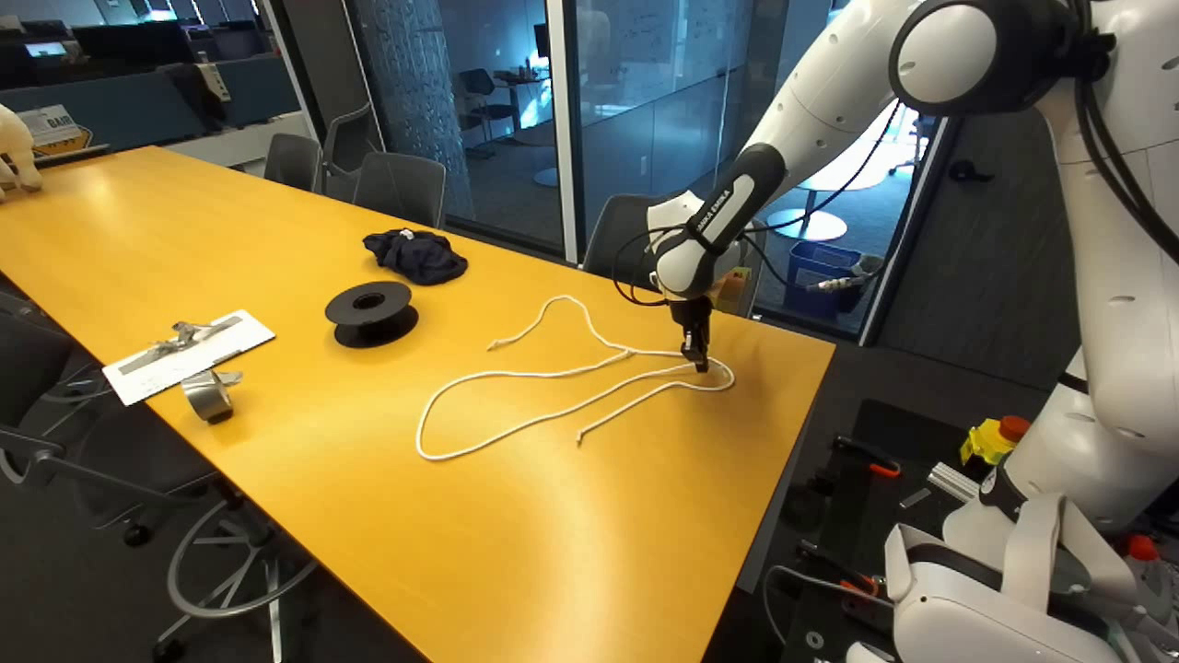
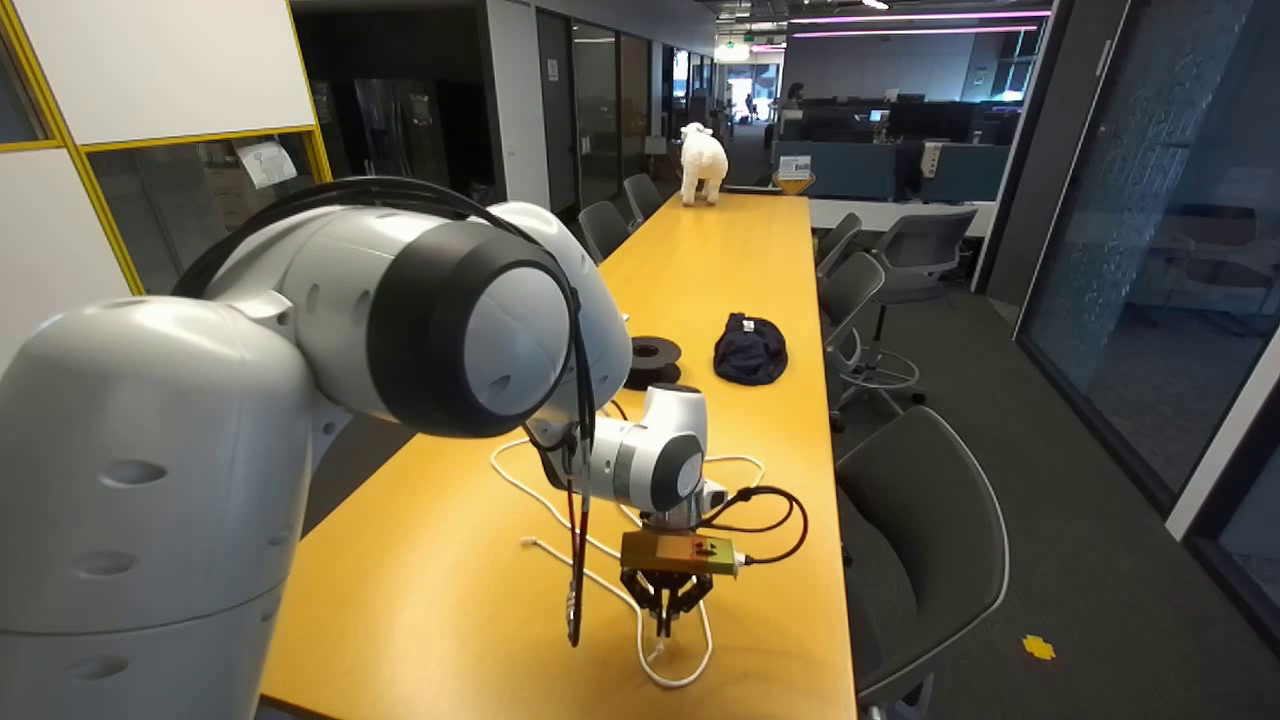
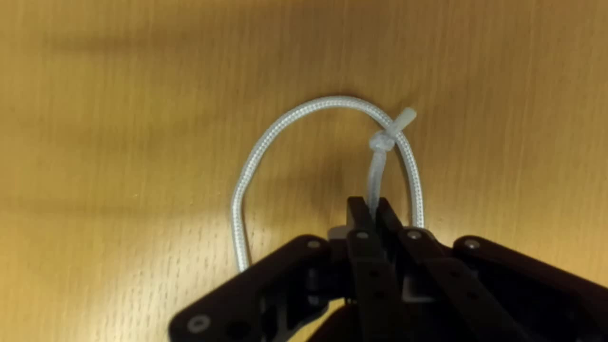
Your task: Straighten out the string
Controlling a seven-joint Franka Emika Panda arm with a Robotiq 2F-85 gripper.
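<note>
The white string (image 1: 553,376) lies on the yellow table (image 1: 571,552) in long loose loops with crossings near my gripper. It also shows in an exterior view (image 2: 672,684), partly hidden by the arm. One free end lies toward the spool and another toward the middle of the table. My gripper (image 1: 697,362) points down near the table's end and also shows in an exterior view (image 2: 664,628). In the wrist view the gripper (image 3: 370,205) is shut on the string just behind a knotted end (image 3: 381,141). A curved part of the string (image 3: 332,101) bends around that end.
A black spool (image 1: 370,315) and a dark cap (image 1: 416,257) stand beyond the string. A clipboard (image 1: 189,356) and a tape roll (image 1: 208,398) lie by one long edge. Chairs (image 2: 930,560) line the table's side. The table's short edge (image 1: 783,488) is near the gripper.
</note>
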